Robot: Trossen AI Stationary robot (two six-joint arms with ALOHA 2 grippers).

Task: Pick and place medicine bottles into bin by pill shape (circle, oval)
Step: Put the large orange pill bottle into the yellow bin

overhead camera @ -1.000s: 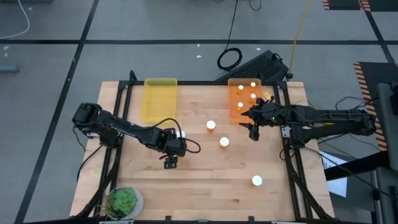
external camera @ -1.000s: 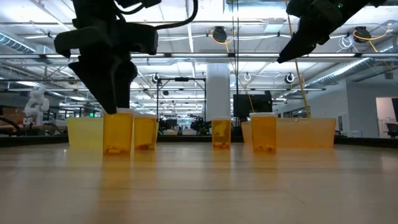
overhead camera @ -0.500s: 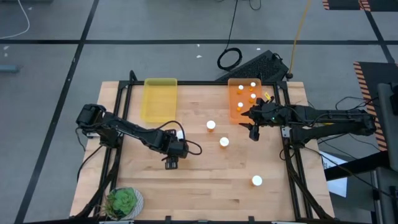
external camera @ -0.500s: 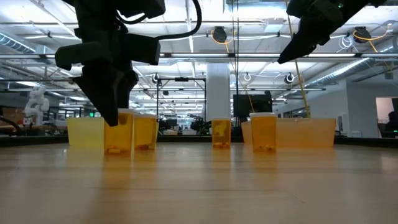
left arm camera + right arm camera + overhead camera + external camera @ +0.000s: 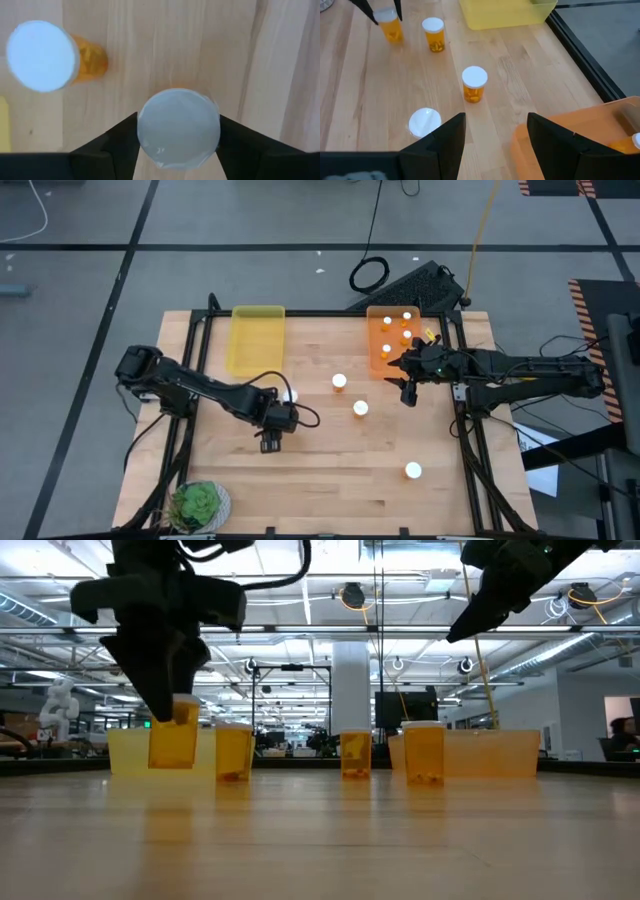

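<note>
The medicine bottles are small orange cylinders with white caps. My left gripper [image 5: 270, 442] [image 5: 165, 700] is shut on one bottle [image 5: 173, 743], which hangs just above the wood. Another bottle [image 5: 288, 395] [image 5: 42, 56] stands right beside it. Three more stand on their bases: one [image 5: 340, 381], one [image 5: 360, 408] and one [image 5: 412, 470] near the front. My right gripper [image 5: 405, 392] [image 5: 495, 145] hovers open and high beside the orange bin [image 5: 378, 358], which holds several bottles. The yellow bin [image 5: 257, 338] sits at the far left. My left gripper pinches the bottle at its white cap [image 5: 178, 127], one finger on either side of the cap's rim. The fingers [image 5: 150, 690] come from above, pointing down. The bottle hangs upright below them, its base [image 5: 173, 764] lifted clear of the table.
A small green plant [image 5: 198, 502] sits at the table's near left corner. A black frame [image 5: 190, 380] runs along the table's sides. Open wood lies between the bottles and the front edge [image 5: 320, 520].
My left gripper has risen a little with the bottle, which stood on the table a second ago and now hangs clear of it. Gripper and bottle have also shifted slightly toward the table's left edge.
</note>
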